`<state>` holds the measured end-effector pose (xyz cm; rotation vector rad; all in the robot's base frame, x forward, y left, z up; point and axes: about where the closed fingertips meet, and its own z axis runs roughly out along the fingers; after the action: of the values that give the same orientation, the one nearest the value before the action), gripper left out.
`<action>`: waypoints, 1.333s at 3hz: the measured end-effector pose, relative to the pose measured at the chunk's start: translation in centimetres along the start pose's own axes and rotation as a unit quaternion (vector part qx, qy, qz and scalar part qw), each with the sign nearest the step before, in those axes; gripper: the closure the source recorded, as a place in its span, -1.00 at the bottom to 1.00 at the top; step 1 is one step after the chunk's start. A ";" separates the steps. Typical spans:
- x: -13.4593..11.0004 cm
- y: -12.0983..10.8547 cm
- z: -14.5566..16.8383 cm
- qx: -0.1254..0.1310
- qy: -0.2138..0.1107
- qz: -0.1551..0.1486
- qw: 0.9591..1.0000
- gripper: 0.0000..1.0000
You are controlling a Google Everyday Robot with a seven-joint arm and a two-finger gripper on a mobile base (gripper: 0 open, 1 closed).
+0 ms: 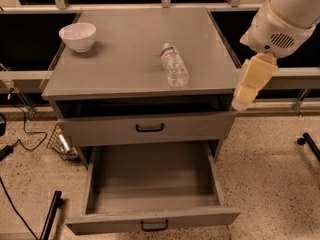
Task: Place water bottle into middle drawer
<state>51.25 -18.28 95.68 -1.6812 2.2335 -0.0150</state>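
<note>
white bowl (77,36) back-left on the cabinet top (125,64), pincer (241,102) hanging beside its right edge

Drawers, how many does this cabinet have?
2. A shut drawer sits below the cabinet top; an open drawer is pulled out beneath it. The dark gap above may hide another. The tool hangs by the cabinet's right edge.
</note>
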 end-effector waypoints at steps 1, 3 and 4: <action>-2.1 -1.6 1.2 -0.004 0.003 0.016 1.000 -1.00; -6.8 -4.3 3.3 -0.006 0.012 0.081 0.997 -1.00; -9.3 -5.2 4.4 -0.003 0.019 0.126 0.992 -1.00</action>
<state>59.50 -10.25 95.13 -1.3999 2.4604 0.0206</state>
